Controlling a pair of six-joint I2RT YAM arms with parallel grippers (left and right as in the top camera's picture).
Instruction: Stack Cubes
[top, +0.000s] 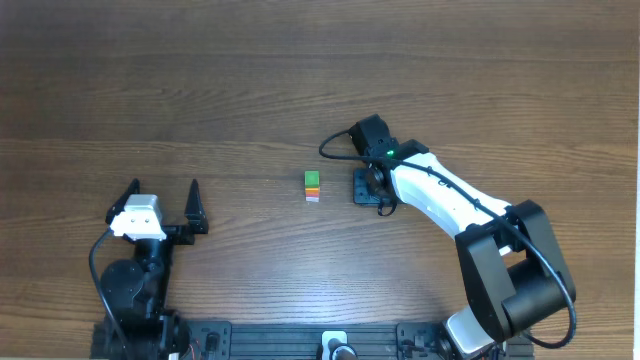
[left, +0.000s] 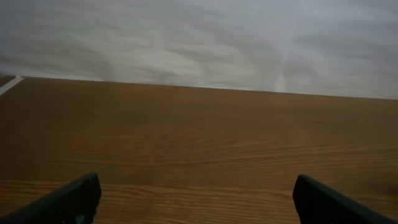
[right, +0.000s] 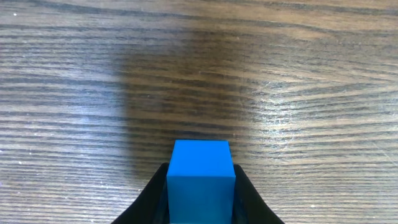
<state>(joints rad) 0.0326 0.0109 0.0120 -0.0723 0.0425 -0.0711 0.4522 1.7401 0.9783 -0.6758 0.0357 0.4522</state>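
The right pincer (right: 200, 198) is clamped on a blue cube (right: 201, 167), gripping two opposite sides, with the table (right: 74, 74) under it. The stack (top: 313, 186), green cube (top: 313, 178) on orange, red and pale purple cubes, stands near this pincer, on its side toward the left arm. Approaching too low could let the blue cube or a finger knock the stack over. Letting go off-centre or tilted could tip the cube off the green top. The left pincer (left: 198, 202) is wide open, well apart from all this.
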